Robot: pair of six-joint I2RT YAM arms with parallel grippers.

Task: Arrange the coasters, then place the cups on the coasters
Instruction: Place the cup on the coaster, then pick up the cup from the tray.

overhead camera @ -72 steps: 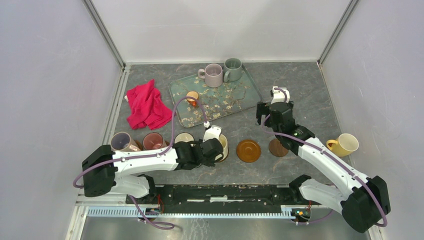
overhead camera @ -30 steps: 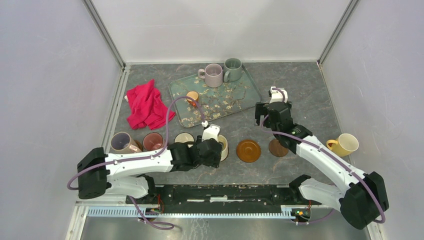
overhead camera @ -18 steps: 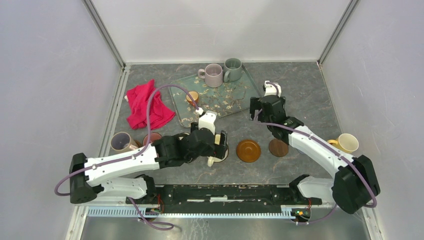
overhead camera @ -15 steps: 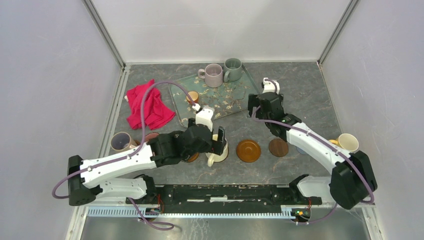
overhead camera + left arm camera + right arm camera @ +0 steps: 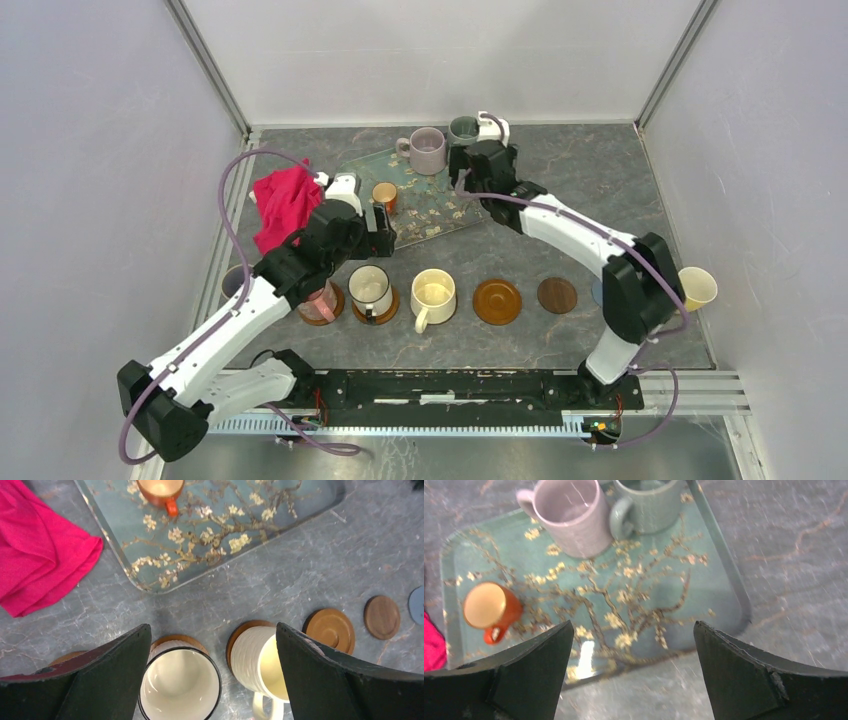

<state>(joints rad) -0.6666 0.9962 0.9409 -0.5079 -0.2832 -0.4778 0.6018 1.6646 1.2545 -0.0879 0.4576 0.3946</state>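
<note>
While spread wide and empty, hovers with left end effector (image 5: 212, 630) over white cup (image 5: 178, 690) and cream cup (image 5: 257, 660) on coasters (image 5: 239, 630), right end effector (image 5: 633, 625) over tray (image 5: 704, 585) bearing mauve cup (image 5: 571, 515); orange-brown coaster (image 5: 331, 630) just beside cream cup.

1. In the top view, the left arm (image 5: 245, 310) is covering most of the cup (image 5: 231, 281) at the row's left end and part of the pink cup (image 5: 319, 304).
2. The right arm (image 5: 560, 225) is hiding most of the grey-green mug (image 5: 461, 128), all but a sliver of the grey-blue coaster (image 5: 597, 292), and one side of the yellow cup (image 5: 700, 287).
3. In the left wrist view, the bottom edge is cutting off the white cup (image 5: 177, 685) and the cream cup (image 5: 257, 662), and the top edge is cropping the small orange cup (image 5: 159, 487).
4. There, the left jaw is covering nearly all of one brown coaster (image 5: 67, 656).
5. The right wrist view is looking slightly smeared, and the red cloth (image 5: 429, 650) is showing only as a strip at its left edge.
</note>
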